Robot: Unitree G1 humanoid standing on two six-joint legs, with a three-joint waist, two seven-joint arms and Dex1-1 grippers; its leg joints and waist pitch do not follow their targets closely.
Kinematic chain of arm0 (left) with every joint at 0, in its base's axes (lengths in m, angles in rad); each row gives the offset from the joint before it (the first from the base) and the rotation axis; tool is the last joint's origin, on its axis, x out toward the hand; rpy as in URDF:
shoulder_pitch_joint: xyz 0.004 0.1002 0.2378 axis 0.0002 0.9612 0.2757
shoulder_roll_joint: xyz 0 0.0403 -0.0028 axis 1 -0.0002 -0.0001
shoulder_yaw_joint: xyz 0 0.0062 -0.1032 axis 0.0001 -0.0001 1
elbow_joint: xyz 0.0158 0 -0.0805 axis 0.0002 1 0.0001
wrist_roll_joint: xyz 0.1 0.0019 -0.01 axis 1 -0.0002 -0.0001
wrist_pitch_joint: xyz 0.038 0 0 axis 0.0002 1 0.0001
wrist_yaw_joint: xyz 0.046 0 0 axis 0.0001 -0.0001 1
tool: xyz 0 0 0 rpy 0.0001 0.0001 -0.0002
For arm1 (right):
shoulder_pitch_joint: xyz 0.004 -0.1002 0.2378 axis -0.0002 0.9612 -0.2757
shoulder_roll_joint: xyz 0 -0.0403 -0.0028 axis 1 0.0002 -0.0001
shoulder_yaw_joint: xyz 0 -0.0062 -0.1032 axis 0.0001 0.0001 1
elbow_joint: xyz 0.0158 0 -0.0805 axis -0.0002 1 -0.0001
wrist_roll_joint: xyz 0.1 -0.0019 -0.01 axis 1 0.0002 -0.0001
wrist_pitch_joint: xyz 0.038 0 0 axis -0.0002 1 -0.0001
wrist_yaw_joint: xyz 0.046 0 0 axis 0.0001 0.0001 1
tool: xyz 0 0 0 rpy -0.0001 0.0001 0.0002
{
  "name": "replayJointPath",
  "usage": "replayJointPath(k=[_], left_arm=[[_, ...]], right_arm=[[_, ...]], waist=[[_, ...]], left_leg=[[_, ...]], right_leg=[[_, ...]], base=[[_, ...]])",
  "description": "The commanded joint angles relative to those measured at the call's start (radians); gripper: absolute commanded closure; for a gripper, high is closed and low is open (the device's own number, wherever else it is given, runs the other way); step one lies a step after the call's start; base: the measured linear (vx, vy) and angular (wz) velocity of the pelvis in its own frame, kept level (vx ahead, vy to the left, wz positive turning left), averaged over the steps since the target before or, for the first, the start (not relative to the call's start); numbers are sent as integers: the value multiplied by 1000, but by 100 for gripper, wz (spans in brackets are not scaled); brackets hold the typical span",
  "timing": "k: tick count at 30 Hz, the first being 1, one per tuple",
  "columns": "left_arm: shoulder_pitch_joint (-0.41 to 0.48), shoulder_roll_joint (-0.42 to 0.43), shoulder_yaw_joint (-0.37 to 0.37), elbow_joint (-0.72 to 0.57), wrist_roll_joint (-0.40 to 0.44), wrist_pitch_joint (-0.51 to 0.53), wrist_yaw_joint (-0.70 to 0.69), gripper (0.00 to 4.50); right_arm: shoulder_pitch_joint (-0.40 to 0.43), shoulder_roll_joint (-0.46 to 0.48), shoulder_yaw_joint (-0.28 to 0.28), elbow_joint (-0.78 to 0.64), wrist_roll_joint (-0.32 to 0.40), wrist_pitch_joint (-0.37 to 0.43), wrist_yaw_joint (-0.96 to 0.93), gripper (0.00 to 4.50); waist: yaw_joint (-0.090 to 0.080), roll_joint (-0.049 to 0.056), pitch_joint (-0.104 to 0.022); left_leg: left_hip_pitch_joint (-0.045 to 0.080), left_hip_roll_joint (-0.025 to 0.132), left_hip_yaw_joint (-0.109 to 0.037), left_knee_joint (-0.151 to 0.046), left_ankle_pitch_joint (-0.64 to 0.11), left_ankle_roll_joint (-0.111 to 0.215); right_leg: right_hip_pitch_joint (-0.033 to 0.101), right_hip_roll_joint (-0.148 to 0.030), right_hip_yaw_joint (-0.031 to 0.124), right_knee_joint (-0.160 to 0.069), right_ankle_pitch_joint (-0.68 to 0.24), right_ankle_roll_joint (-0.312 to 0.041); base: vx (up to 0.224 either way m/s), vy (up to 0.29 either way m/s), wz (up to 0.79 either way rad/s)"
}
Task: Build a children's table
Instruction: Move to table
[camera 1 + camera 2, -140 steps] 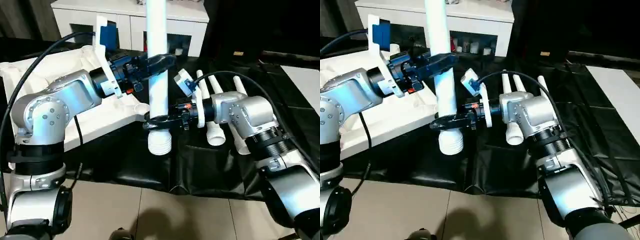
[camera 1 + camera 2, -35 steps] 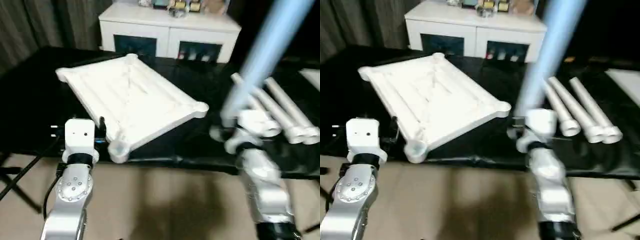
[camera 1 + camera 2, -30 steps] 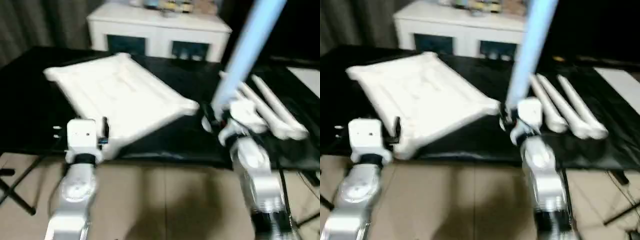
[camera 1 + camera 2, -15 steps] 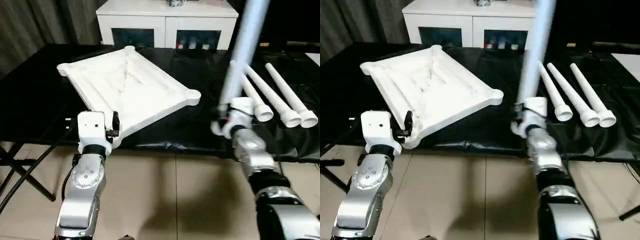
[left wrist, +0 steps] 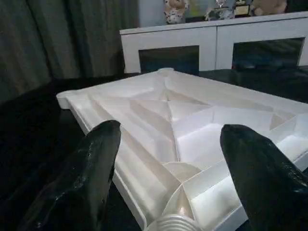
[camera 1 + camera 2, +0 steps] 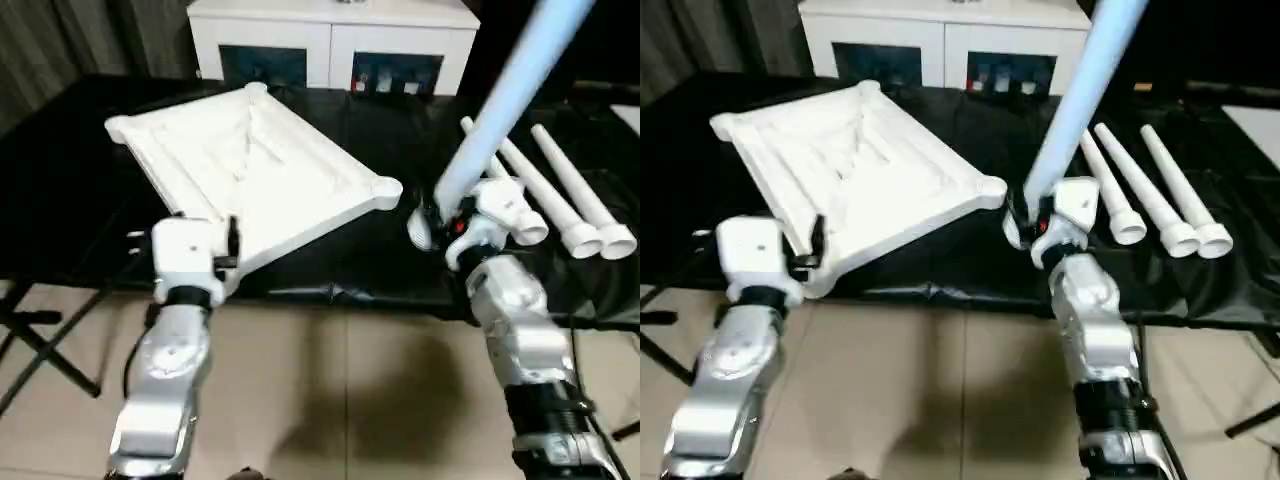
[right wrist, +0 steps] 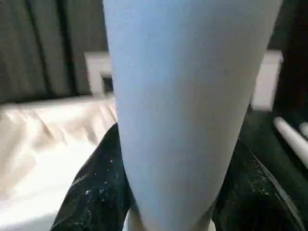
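One leg (image 6: pixel 500 110) sits clamped in the right hand (image 6: pixel 1032 226) — left hand (image 5: pixel 171 159) spread apart by the tabletop (image 6: pixel 260 180).

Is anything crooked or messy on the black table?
A little. The tabletop lies upside down and turned at an angle, one corner socket poking over the black table's front edge. Three legs lie tidy side by side.

The raised leg (image 6: pixel 505 95) now leans further right in the right gripper (image 6: pixel 447 222) than half a second ago.
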Motion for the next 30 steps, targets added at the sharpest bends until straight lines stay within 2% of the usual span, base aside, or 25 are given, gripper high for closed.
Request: replayJointPath(k=[1,4,5,7,8,9,10,11,12,13,14,15,16,18,19,21,22,23,24,25,26,27,28,29,30], left_arm=[[0,0,-9,-29,-4,1,-19,78],[-3,3,-20,-35,2,0,-27,78],[-7,2,-23,-33,6,2,-26,78],[-12,0,-23,-32,7,2,-23,78],[-22,-5,-22,-35,7,5,-19,78],[-21,-7,-22,-38,6,6,-18,78],[-16,-9,-24,-42,8,9,-21,78],[-13,-7,-27,-43,9,9,-23,78],[-9,-4,-28,-41,10,8,-28,78],[-9,-4,-28,-41,10,8,-28,78],[-8,-3,-27,-39,9,7,-30,78],[-16,5,-18,-26,11,6,-33,78],[-16,5,-18,-26,11,6,-33,78],[-24,10,-1,-22,17,9,-24,78],[-22,11,1,-24,17,10,-23,78],[-13,12,4,-30,18,12,-24,78],[-13,12,4,-31,18,12,-24,78],[-9,12,3,-34,20,13,-24,78],[-7,11,5,-40,21,14,-22,78],[-5,12,5,-42,22,15,-20,78],[-2,10,7,-48,21,17,-17,78],[3,11,10,-54,23,21,-14,78],[7,11,12,-57,25,24,-12,78],[14,13,14,-64,26,25,-12,78],[21,14,17,-70,26,24,-13,78]], right_arm=[[26,14,10,-22,6,31,10,263],[61,25,31,-13,-40,63,24,263],[77,24,36,-37,-34,103,11,263],[82,22,38,-45,-32,116,3,263],[80,10,44,-58,-24,137,-11,263],[77,9,41,-61,-18,145,-17,263],[69,12,26,-60,-5,161,-35,263],[66,12,23,-54,-4,163,-38,263],[64,12,23,-49,-13,165,-32,263],[64,12,23,-49,-13,165,-32,263],[65,12,25,-48,-18,165,-28,263],[59,14,26,-46,-28,169,-17,263],[59,14,26,-46,-28,169,-17,263],[47,6,29,-47,-23,177,-5,263],[44,6,30,-46,-16,181,-1,263],[40,10,28,-49,20,200,22,263],[40,10,28,-50,23,201,24,263],[40,12,28,-52,39,209,39,263],[46,-1,66,-55,11,203,67,263],[48,-3,79,-56,5,203,80,263],[52,-2,99,-59,-9,201,93,263],[54,1,111,-60,-17,203,99,263],[55,6,115,-60,-18,205,100,263],[56,9,122,-60,-20,206,105,263],[58,11,127,-57,-22,203,110,263]], waist=[[-1,5,-56],[-3,2,-44],[-14,4,-29],[-25,8,-20],[-34,6,-12],[-17,8,-8],[-10,6,-11],[0,6,1],[-13,-30,-8],[-20,-52,-14],[19,-80,-36],[57,-94,-45],[44,-89,-54],[29,-73,-48],[33,-27,-37],[16,21,-28],[-16,49,-53],[-28,58,-61],[-42,36,-84],[-57,25,-76],[-66,6,-79],[-80,-5,-75],[-65,-35,-63],[-43,-60,-52],[-26,-90,-65]], left_leg=[[19,73,-30,-86,-174,41],[45,69,-30,-99,-352,-6],[131,68,-1,-76,-498,-61],[214,78,6,-70,-615,-72],[221,131,-17,-116,-725,-61],[167,215,-24,-211,-824,-58],[169,233,1,-236,-858,-54],[166,227,30,-247,-884,-49],[209,163,70,-179,-861,-41],[181,75,75,-97,-772,-53],[77,-31,50,60,-415,13],[-34,-28,-29,114,-183,78],[-68,-49,-60,118,-49,41],[-64,-69,-65,84,84,68],[-49,-40,-69,23,152,100],[-31,35,-86,-68,6,125],[21,114,-170,-130,-204,202],[94,136,-214,-139,-301,256],[158,129,-237,-103,-238,365],[138,54,-297,-101,-17,590],[151,38,-324,-93,92,655],[121,-24,-343,-99,217,660],[38,-135,-302,-89,166,471],[-47,-174,-246,-48,53,396],[-130,-119,-154,101,-97,302]], right_leg=[[40,-120,75,-93,-202,-86],[41,-120,73,-112,-412,-62],[-12,-73,71,-155,-578,-12],[-51,-30,38,-169,-632,15],[-41,-35,2,-113,-564,28],[21,-67,2,37,-404,18],[24,-90,3,103,-244,-4],[16,-90,8,116,-248,-19],[-12,-88,38,35,-372,-37],[-4,-100,66,-67,-553,-34],[115,-176,198,-143,-881,42],[206,-233,224,-116,-798,32],[198,-178,176,-79,-560,97],[167,-140,135,-100,-283,39],[142,-136,92,-136,-315,-24],[165,-106,22,-155,-409,11],[166,-45,-25,-39,-311,52],[91,-25,-15,43,-283,40],[17,-23,9,97,-221,34],[-2,-8,12,118,-226,89],[-25,-14,32,118,-226,113],[-10,-17,60,88,-191,141],[74,-58,114,-38,-66,148],[135,-123,141,-103,-75,156],[241,-282,138,-138,42,255]], base=[[0,0,0],[0,0,0],[0,0,0],[-7,10,-26],[1,24,-78],[1,24,-78],[9,-17,-76],[67,-106,-73],[67,-106,-73],[145,-143,-88],[163,-134,-80],[163,-134,-80],[143,-115,-30],[138,-82,-3],[152,-43,-5],[186,42,-16],[252,76,-30],[261,47,-17],[261,47,-17],[179,1,11],[101,-68,16],[101,-68,16],[68,-110,32],[99,-83,42],[99,-83,42]])
